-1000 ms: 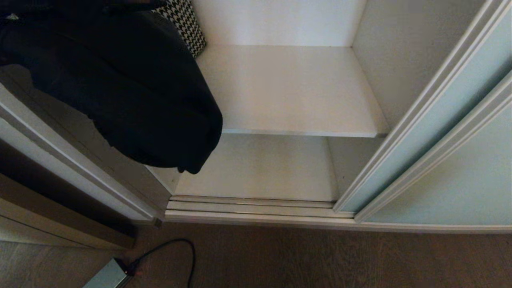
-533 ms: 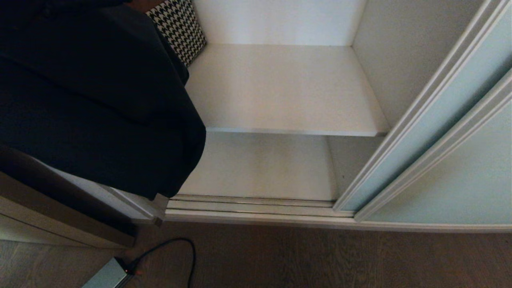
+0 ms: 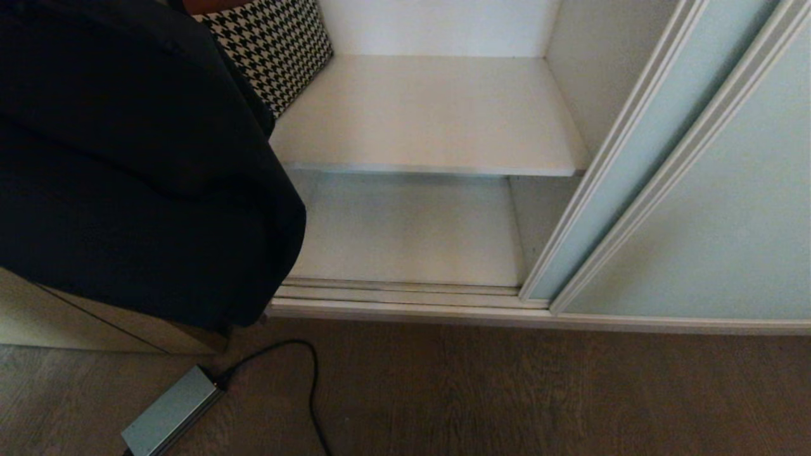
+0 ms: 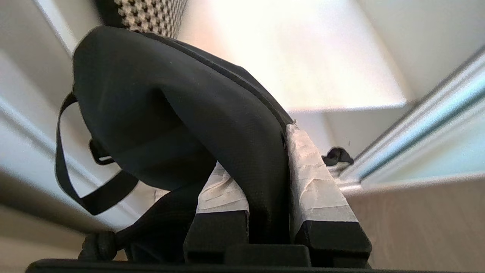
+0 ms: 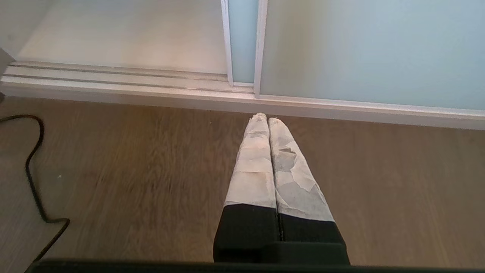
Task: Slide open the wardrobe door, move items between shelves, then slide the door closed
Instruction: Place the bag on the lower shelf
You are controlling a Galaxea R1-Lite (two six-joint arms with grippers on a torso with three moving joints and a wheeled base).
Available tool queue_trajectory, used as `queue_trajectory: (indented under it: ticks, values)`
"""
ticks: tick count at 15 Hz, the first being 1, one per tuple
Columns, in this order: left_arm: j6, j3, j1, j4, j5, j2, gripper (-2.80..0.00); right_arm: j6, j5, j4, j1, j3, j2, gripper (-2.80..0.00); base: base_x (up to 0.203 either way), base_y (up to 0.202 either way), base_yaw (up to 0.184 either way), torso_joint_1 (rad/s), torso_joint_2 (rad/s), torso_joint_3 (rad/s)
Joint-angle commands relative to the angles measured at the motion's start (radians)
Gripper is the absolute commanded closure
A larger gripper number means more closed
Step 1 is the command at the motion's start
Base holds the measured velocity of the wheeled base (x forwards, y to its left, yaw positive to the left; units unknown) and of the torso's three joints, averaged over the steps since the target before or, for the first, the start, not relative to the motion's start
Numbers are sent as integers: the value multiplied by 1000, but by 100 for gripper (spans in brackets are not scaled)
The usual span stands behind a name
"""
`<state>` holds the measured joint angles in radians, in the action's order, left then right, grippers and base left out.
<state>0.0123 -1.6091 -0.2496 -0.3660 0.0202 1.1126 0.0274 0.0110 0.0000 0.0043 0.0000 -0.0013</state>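
The floppy black bag hangs at the left, in front of the wardrobe's left side, and hides my left arm in the head view. In the left wrist view my left gripper is shut on a fold of the bag, and a black strap dangles beside it. The houndstooth cushion leans at the back left of the upper shelf. The lower shelf is bare. The sliding wardrobe door stands slid to the right, leaving the wardrobe open. My right gripper is shut, parked over the floor before the track.
A second mint glass panel overlaps the slid one on the right. The ridged floor track runs along the wardrobe's front. A grey power brick with a black cable lies on the wooden floor at the front left.
The whole head view has shifted, showing more floor and more of the cushion. The bag has come out from the shelves toward the front left and fills more of the picture.
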Motion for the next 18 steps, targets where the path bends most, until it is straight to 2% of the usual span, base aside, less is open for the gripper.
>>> queue_trajectory:
  ticks: [1, 4, 7, 11, 13, 15, 17, 18]
  values:
    - [-1, 24, 4, -1, 0, -8, 0, 0, 0, 0, 0, 0, -2, 0, -99, 0, -30, -14, 8, 7]
    - [-26, 67, 10, 1, 6, -59, 0, 0, 0, 0, 0, 0, -2, 0, 0, 0, 0, 0, 0, 0]
    - [-65, 140, 50, 1, 5, -128, 0, 0, 0, 0, 0, 0, -2, 0, 0, 0, 0, 0, 0, 0]
    - [-59, 189, 72, 2, 11, -181, 0, 0, 0, 0, 0, 0, -2, 0, 0, 0, 0, 0, 0, 0]
    - [-60, 217, 72, 2, 33, -221, 0, 0, 0, 0, 0, 0, -2, 0, 0, 0, 0, 0, 0, 0]
    - [-67, 277, 81, 1, 87, -285, 0, 0, 0, 0, 0, 0, -2, 0, 0, 0, 0, 1, 0, -23]
    - [-70, 294, 132, -17, 114, -314, 0, 0, 0, 0, 0, 0, -2, 0, 0, 0, 0, 2, 0, -139]
    - [-69, 295, 161, -65, 119, -328, 0, 0, 0, 0, 0, 0, -2, 0, 0, 0, 0, 5, 2, -163]
